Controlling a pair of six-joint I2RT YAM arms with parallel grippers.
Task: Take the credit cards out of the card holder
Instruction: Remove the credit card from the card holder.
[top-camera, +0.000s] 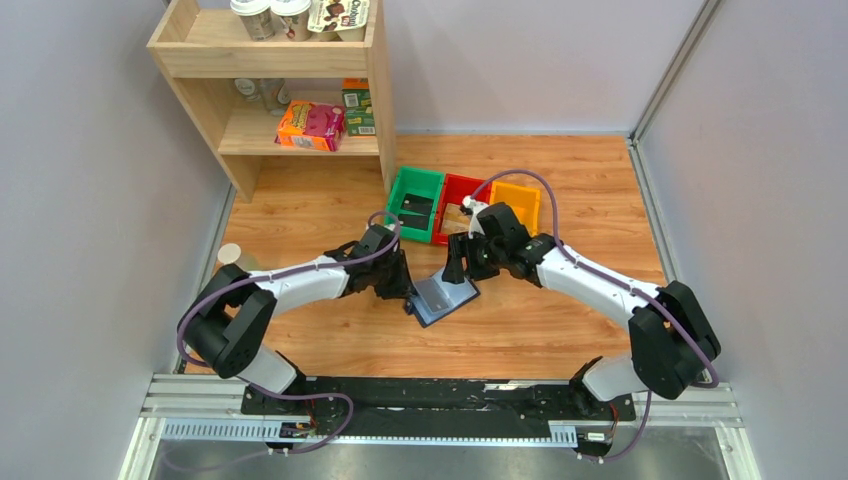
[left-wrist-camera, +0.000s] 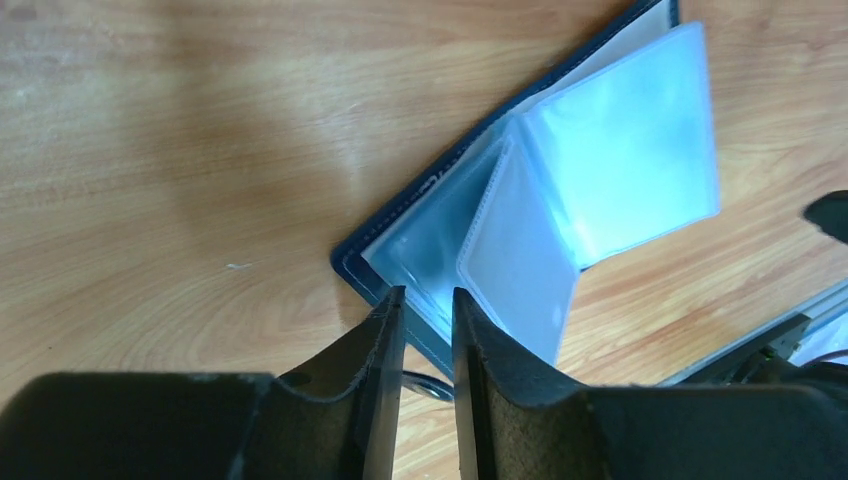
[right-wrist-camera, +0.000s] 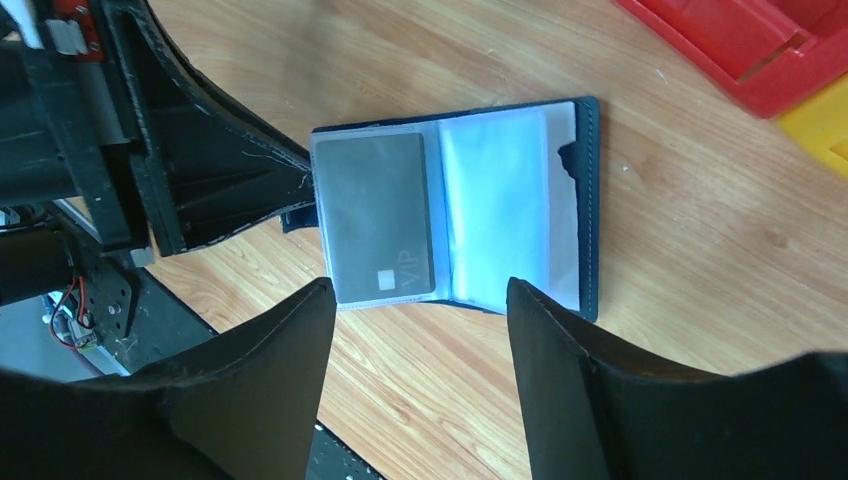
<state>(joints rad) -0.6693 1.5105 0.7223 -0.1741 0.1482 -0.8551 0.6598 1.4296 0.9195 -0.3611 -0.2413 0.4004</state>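
Note:
The navy card holder (top-camera: 447, 297) lies open on the wooden table, its clear sleeves fanned out (left-wrist-camera: 600, 150). A silver-grey credit card (right-wrist-camera: 378, 220) marked VIP sits in the left sleeve of the holder (right-wrist-camera: 585, 200). My left gripper (top-camera: 405, 290) is at the holder's left edge. Its jaws (left-wrist-camera: 428, 300) are almost closed, with the navy border between the tips. My right gripper (top-camera: 460, 262) hovers over the holder's far side. It is wide open and empty (right-wrist-camera: 420, 290).
A green bin (top-camera: 403, 190) with a dark flat piece inside, a red bin (top-camera: 461, 189) and a yellow bin (top-camera: 515, 205) stand just behind the holder. The red bin (right-wrist-camera: 760, 40) also shows in the right wrist view. A wooden shelf (top-camera: 380, 90) with boxes is at the back left.

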